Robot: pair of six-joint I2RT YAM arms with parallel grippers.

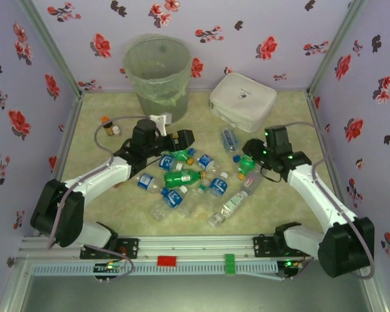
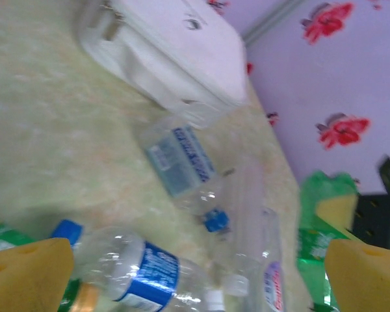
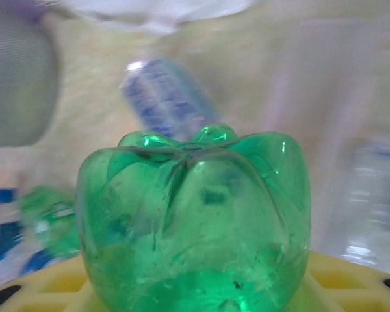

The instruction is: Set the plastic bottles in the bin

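Note:
Several plastic bottles (image 1: 182, 177) lie in a heap mid-table, mostly clear with blue labels, a few green. The bin (image 1: 157, 71), grey with a pale liner, stands at the back left. My left gripper (image 1: 184, 138) hovers open over the heap's far edge. Between its yellow pads (image 2: 26, 276) lies a clear blue-label bottle (image 2: 143, 270), with another bottle (image 2: 182, 156) farther off. My right gripper (image 1: 250, 159) is shut on a green bottle (image 1: 246, 166) at the heap's right side. That green bottle (image 3: 195, 214) shows base-first between the right gripper's (image 3: 195, 289) yellow pads.
A flat white box (image 1: 242, 101) sits at the back right, also seen as the white box (image 2: 175, 52). A small brown bottle (image 1: 107, 123) and a small white-capped one stand near the bin. Flowered walls enclose three sides; a metal rail (image 1: 182, 250) runs along the front.

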